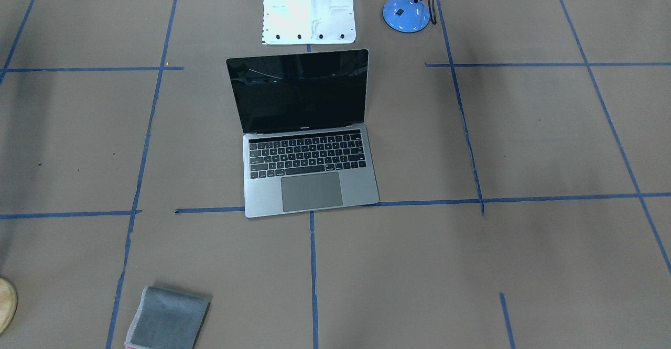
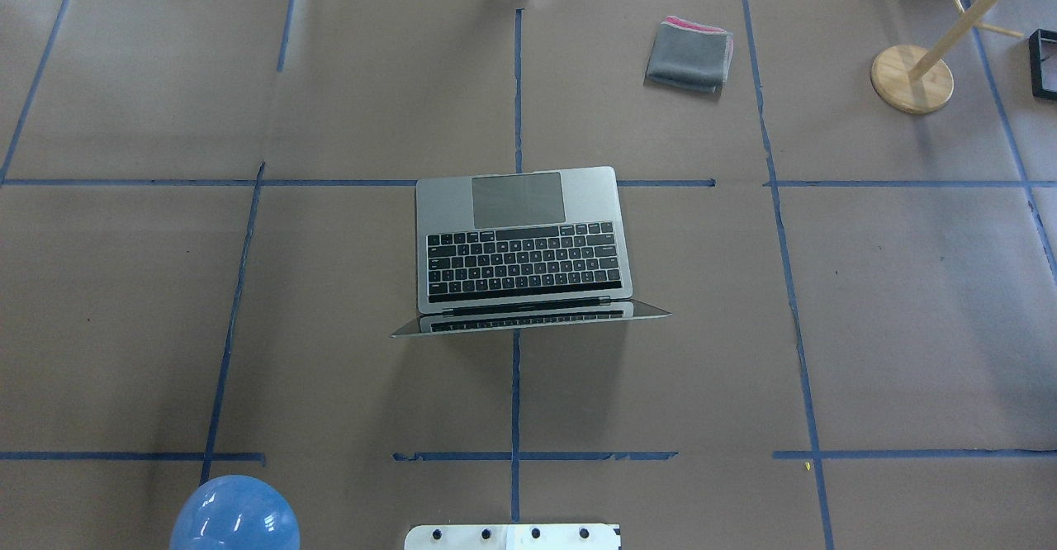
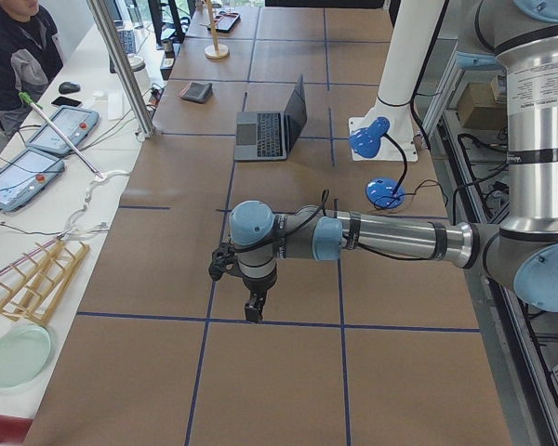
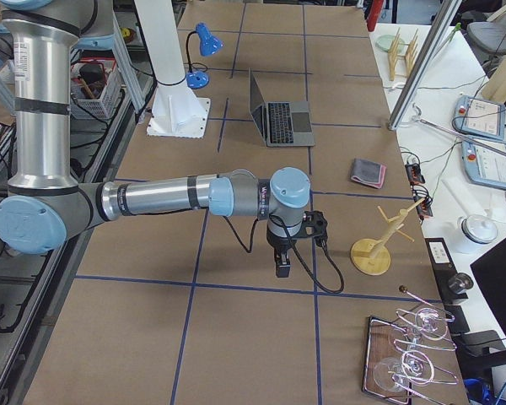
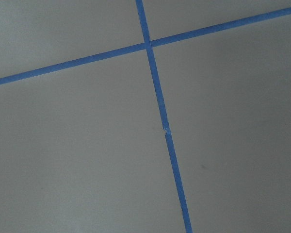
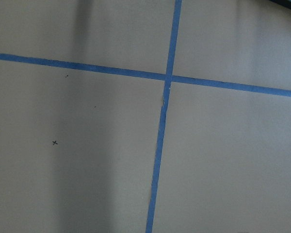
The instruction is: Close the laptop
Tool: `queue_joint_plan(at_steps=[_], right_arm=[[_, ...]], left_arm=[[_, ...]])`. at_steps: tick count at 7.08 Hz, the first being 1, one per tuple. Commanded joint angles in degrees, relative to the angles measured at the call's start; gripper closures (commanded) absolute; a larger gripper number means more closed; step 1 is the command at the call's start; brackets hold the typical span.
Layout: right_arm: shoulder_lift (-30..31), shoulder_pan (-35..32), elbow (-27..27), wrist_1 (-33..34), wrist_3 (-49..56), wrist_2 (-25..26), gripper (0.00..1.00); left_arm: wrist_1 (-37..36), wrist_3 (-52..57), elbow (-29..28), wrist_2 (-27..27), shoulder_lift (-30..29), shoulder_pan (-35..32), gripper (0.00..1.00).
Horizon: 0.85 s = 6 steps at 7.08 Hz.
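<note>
In the front-facing view I see the laptop (image 1: 309,144) open at the centre of the frame on the brown desk (image 1: 524,129). Its black screen stands up toward the top and its trackpad faces the bottom edge. Its front edge lies on a blue tape line. A white base plate (image 1: 309,8) sits just beyond the lid at top centre, with a blue lamp (image 1: 409,3) to that plate's right. A grey cloth (image 1: 168,320) lies at lower left, well apart from the laptop.

From overhead, the laptop (image 2: 524,244) sits mid-frame with the lid raised and the keyboard exposed. The cloth (image 2: 689,54) lies at upper right, and a wooden stand (image 2: 911,79) is further right.

In the left side view, the near arm reaches in from the right edge. The left fingers (image 3: 252,313) point down over bare desk in the lower middle, well apart from the laptop (image 3: 272,125) at upper centre. They hang above the paper, though I can't be sure how far. I cannot tell whether they are apart or together.

In the right side view, the near arm comes in from the left edge. The right fingers (image 4: 282,267) point down at mid-frame, well apart from the laptop (image 4: 278,114). I cannot tell their spread here either.

Both wrist views show brown paper crossed by blue tape.
</note>
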<state>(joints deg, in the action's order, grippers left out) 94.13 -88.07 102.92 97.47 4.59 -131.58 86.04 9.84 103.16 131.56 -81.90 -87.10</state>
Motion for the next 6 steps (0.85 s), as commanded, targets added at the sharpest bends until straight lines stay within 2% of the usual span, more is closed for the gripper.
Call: queue_joint_plan(at_steps=[1, 3, 4, 5, 6], right_arm=[[0.0, 0.0, 0.2, 0.0, 0.0, -0.1, 0.0], [-0.9, 0.0, 0.5, -0.1, -1.4, -1.0, 0.0], [-1.1, 0.2, 1.1, -2.2, -1.4, -1.0, 0.0], [-1.0, 0.3, 1.5, -7.1, -1.7, -1.5, 0.0], [-1.0, 0.7, 1.6, -8.3, -3.1, -4.0, 0.0]], left_arm=[[1.3, 0.1, 0.2, -0.2, 0.0, 0.0, 0.01], [1.9, -0.3, 1.6, -0.5, -0.3, 0.1, 0.01], [2.0, -0.5, 1.8, -0.3, -1.4, 0.1, 0.01], [2.9, -0.6, 2.0, -0.2, -4.4, 0.1, 0.01], [3.1, -0.9, 0.9, -0.1, -9.2, 0.1, 0.01]])
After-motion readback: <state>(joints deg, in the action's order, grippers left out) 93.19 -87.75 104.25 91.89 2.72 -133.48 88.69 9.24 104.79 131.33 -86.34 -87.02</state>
